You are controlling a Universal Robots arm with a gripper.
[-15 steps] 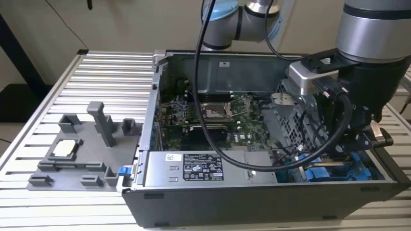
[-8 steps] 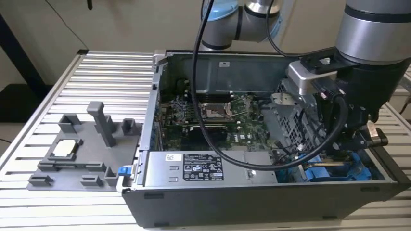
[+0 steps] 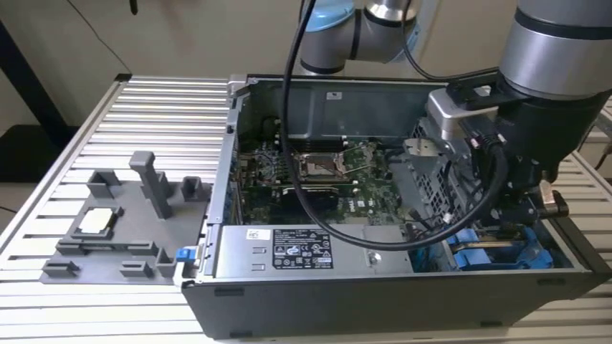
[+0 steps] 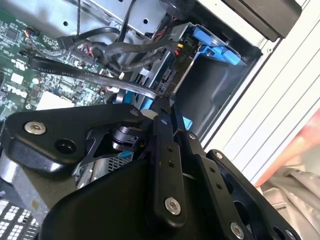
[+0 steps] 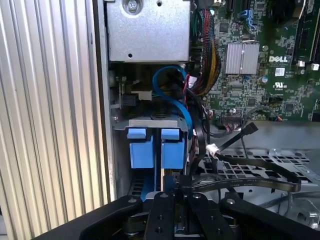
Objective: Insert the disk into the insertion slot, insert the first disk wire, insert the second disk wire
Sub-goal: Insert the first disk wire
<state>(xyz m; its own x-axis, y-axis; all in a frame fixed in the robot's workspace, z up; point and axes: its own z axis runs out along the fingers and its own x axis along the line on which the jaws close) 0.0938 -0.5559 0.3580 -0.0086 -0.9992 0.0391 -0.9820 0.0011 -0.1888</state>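
The disk (image 5: 172, 150) looks already seated: its blue carrier sits inside the slot (image 5: 152, 122) in the case (image 3: 383, 301) corner at the exterior view's right, with two blue tabs facing out. So the insertion step seems done and this looks like the first-wire step.

The arm (image 3: 550, 43) reaches straight down into that corner. In both wrist views the gripper (image 5: 173, 189) hovers just beside the carrier's end. Its fingers (image 4: 167, 150) are pinched narrow, and they seem to clamp the end of a flat black wire (image 5: 260, 169). That wire runs right up to the tips (image 4: 164, 106). The plug itself is hidden by the fingers, so whether it touches the disk's socket can't be told.

Holding the wire at its very end makes sense, because it keeps the plug stiff and aimed at the disk. The slack (image 4: 100, 77) just loops loosely over the perforated cage.

A blue cable (image 5: 172, 97) arcs above the slot, near the carrier, and could get in the way in there. The motherboard (image 3: 316, 172) and power supply (image 3: 306, 251) sit well apart from the action.
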